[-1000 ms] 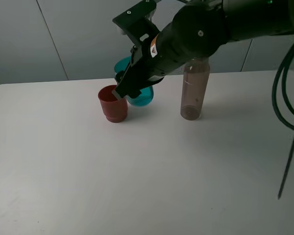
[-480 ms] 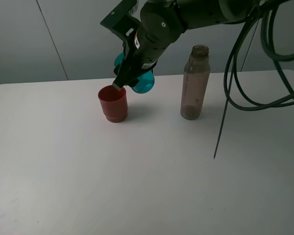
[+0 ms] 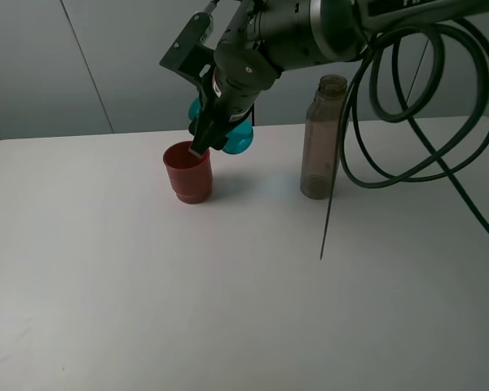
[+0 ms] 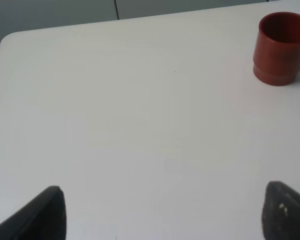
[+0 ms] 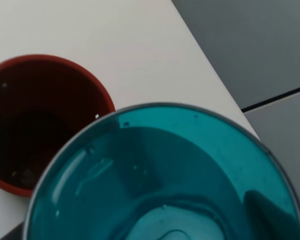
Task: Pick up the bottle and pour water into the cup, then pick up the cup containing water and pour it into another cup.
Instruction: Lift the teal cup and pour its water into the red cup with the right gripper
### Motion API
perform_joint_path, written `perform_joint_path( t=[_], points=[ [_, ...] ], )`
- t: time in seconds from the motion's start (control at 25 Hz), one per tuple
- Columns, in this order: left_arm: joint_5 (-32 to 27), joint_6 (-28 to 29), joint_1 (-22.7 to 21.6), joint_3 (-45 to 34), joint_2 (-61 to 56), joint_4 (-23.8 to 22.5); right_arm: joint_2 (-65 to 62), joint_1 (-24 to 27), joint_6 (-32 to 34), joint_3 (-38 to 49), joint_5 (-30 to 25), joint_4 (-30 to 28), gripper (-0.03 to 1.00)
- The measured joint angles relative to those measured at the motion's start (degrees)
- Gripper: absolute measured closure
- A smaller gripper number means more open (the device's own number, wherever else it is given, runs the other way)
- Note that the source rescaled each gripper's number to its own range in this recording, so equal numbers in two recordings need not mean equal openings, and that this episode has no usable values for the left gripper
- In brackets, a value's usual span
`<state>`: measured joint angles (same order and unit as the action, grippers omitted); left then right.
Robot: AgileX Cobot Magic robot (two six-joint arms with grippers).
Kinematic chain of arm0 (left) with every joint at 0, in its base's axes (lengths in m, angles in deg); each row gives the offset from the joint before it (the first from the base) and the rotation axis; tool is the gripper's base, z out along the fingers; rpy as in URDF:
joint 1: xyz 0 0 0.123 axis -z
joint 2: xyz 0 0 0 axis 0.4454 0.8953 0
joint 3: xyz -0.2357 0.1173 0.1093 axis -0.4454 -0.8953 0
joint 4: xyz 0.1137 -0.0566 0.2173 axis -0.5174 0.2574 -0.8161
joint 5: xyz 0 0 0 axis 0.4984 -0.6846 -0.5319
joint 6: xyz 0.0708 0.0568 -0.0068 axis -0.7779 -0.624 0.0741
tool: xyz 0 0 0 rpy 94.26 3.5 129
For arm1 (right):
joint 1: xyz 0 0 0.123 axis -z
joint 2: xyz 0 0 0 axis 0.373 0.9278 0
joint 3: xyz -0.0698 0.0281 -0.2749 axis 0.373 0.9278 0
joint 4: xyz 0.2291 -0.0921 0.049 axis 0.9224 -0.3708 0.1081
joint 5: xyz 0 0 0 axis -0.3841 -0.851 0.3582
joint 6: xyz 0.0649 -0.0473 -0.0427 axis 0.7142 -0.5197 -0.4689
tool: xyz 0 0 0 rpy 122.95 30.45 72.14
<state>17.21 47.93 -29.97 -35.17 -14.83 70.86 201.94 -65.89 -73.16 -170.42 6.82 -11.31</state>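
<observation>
White desk (image 3: 228,309) carries everything here, and over its far side the right arm (image 3: 310,32) reaches across the middle, toward the left. Well to the right of that reach the bottle (image 3: 323,138) stands upright on the desk with its neck open, apart from both cups and untouched.

The red cup (image 3: 187,173) sits upright on the desk with its mouth up. The teal cup (image 3: 238,138) is off the desk, hanging just above and behind the red cup's right rim. Its long axis is tipped steeply, and the mouth leans down toward the red one. In the right wrist view the teal rim overlaps the edge of the red mouth, so the pour line looks to fall inside it. Water seems to be pooled in the teal cup, though through the tinted wall I cannot say how much is left.

The right tool (image 3: 214,134) is clenched on the teal cup's wall and carries it. The left tool (image 4: 165,215) is released, its two tips wide apart over bare desk, well short of the red cup. The right arm is the nearer one, and the pour rests with it.
</observation>
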Motion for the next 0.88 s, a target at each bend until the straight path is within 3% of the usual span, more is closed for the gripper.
perform_joint_path(
  t=[0.48,0.88],
  points=[
    [0.0,0.0,0.0,0.0,0.0,-1.13,2.34,0.0,5.82,-0.2,0.44,-7.98,0.85],
    [0.0,0.0,0.0,0.0,0.0,-1.16,2.36,0.0,17.15,-0.76,0.88,-24.35,0.85]
  ],
)
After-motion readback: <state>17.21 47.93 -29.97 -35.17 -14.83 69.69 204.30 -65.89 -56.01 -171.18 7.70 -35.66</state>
